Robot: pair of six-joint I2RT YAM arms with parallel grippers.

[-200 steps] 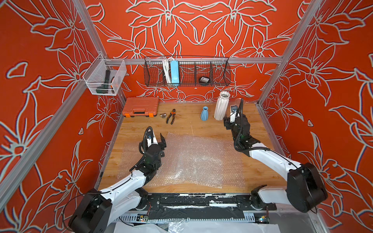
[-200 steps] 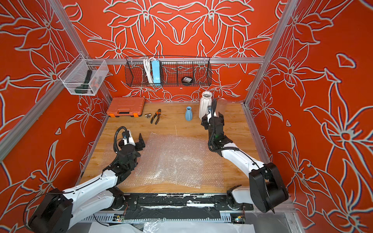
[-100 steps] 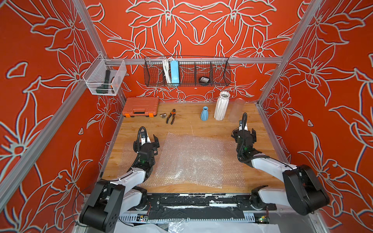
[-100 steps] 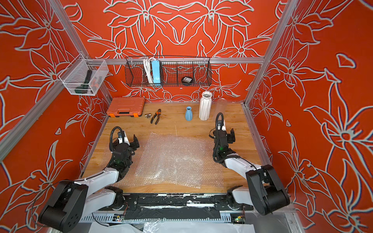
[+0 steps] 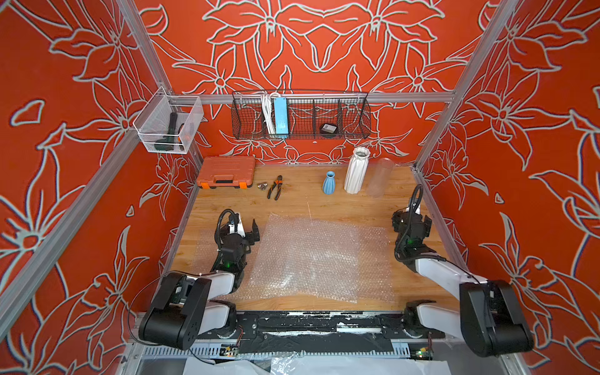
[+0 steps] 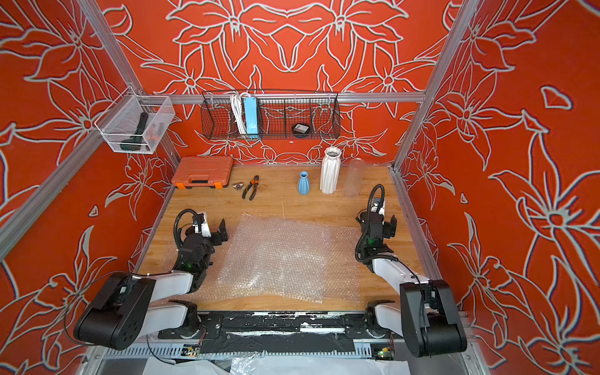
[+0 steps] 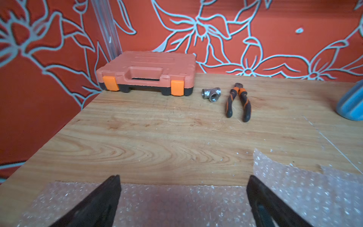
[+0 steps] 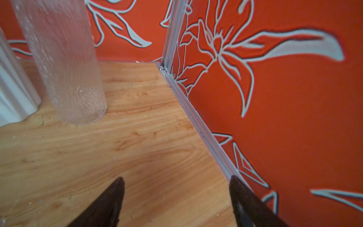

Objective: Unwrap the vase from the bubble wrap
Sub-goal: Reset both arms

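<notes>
On the table [image 5: 292,207] are counted three vases [image 5: 356,172], two bubble wrap sheets [image 5: 318,256], one tool case [image 5: 226,172], one pair of pliers [image 5: 276,187], one pipe fitting [image 5: 262,185].
</notes>
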